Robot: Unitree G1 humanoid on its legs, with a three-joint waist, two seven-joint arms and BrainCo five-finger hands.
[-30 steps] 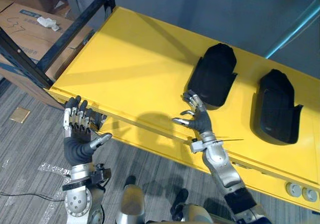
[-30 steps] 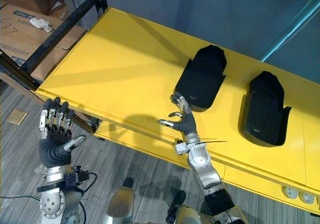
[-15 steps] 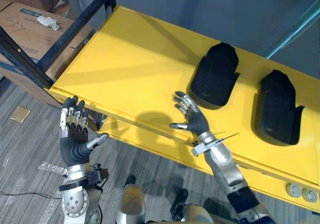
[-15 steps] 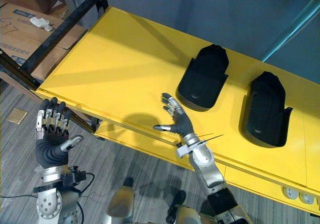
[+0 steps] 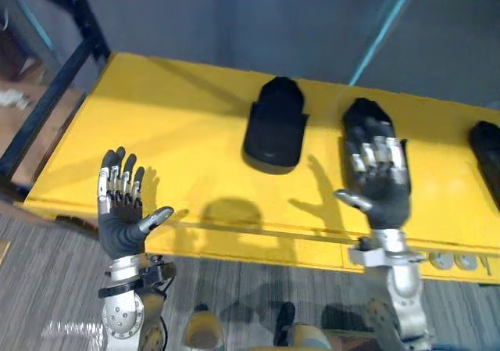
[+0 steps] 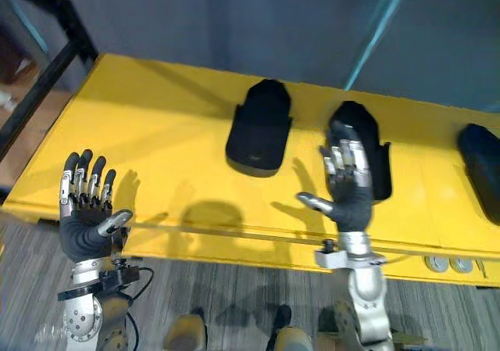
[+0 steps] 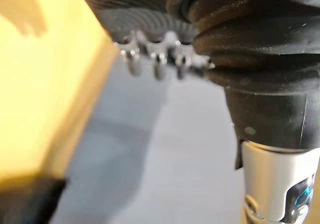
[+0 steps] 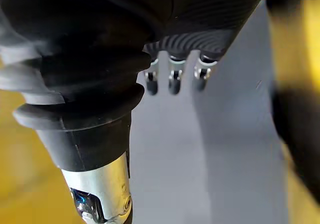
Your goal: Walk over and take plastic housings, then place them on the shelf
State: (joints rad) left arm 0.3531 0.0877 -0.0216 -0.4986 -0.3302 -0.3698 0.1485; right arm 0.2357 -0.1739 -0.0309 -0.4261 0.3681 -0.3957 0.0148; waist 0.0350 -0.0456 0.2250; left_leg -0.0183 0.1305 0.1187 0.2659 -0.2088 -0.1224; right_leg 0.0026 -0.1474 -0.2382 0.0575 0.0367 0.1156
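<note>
Three black plastic housings lie on the yellow shelf [image 5: 172, 132]: the left housing [image 5: 275, 124] near its middle, the middle housing [image 5: 366, 115] beside it and partly hidden behind the right hand [image 5: 383, 191], and the right housing [image 5: 486, 144] at the far right. Both hands are raised and empty, with fingers straight and close together. The left hand [image 5: 119, 218] is held at the shelf's front edge, well apart from the housings.

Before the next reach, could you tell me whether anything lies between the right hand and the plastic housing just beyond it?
Nothing visible does: the right hand, fingers straight, is raised directly before that housing on the yellow shelf.
</note>
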